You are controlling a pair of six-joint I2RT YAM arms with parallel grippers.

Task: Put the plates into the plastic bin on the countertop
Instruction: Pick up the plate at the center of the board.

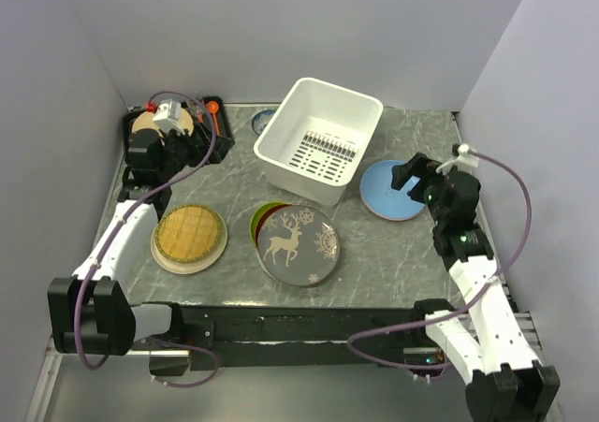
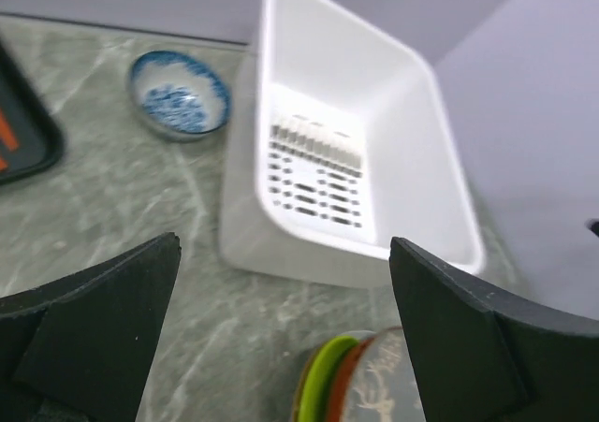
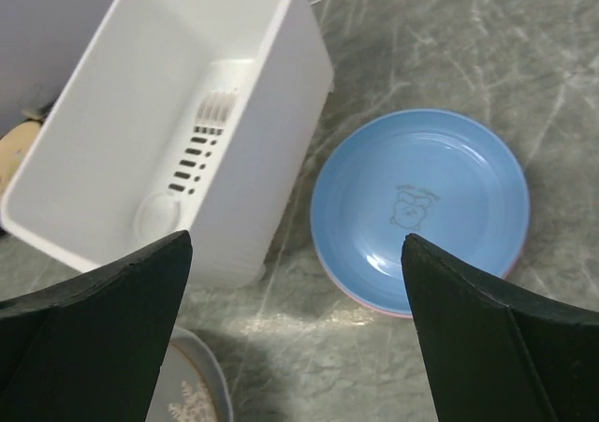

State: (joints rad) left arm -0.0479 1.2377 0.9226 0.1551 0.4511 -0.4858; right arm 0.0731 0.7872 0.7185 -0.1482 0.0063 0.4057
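Slanting far-centre, seemingly: plastic bin (image 1: 296,173)

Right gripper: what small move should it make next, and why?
Probably lower the right gripper toward the rim of the light blue round plate. Its jaws stand open and empty above it, and it lies beside the white rectangular plastic bin on the dark marble-look countertop; the bin holds nothing yet.
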